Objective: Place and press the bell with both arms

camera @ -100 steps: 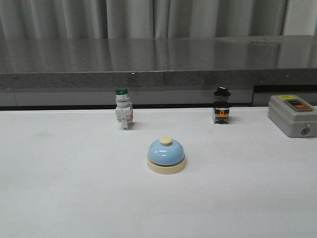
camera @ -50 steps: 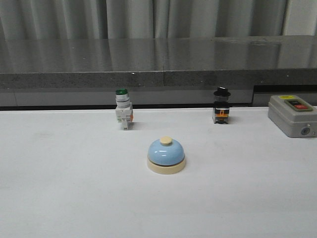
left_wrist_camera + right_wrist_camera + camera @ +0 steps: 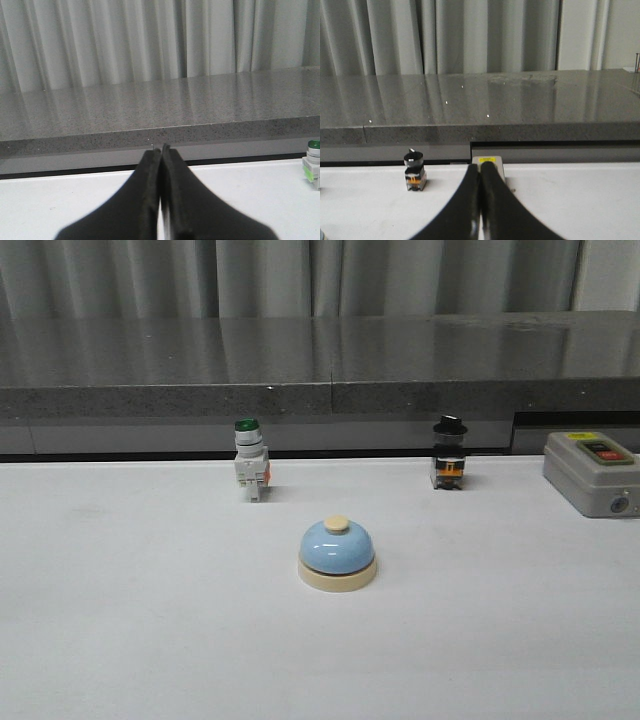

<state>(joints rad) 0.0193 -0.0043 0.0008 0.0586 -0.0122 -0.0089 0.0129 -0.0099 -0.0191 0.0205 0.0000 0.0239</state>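
The light-blue bell (image 3: 338, 553) with its cream base and cream button stands upright on the white table (image 3: 120, 620), near the middle, in the front view. No arm shows in the front view. In the left wrist view my left gripper (image 3: 161, 149) is shut and empty, its black fingers pressed together above the table. In the right wrist view my right gripper (image 3: 480, 167) is shut and empty too, with the grey box partly behind its fingers. A sliver of the bell is in the right wrist view, at the lower left edge.
A green-capped white push-button switch (image 3: 249, 472) stands behind the bell to the left and shows in the left wrist view (image 3: 313, 170). A black-knobbed switch (image 3: 448, 453) stands back right, also in the right wrist view (image 3: 414, 172). A grey box with a red button (image 3: 591, 472) sits far right. A dark stone ledge (image 3: 320, 365) runs along the back.
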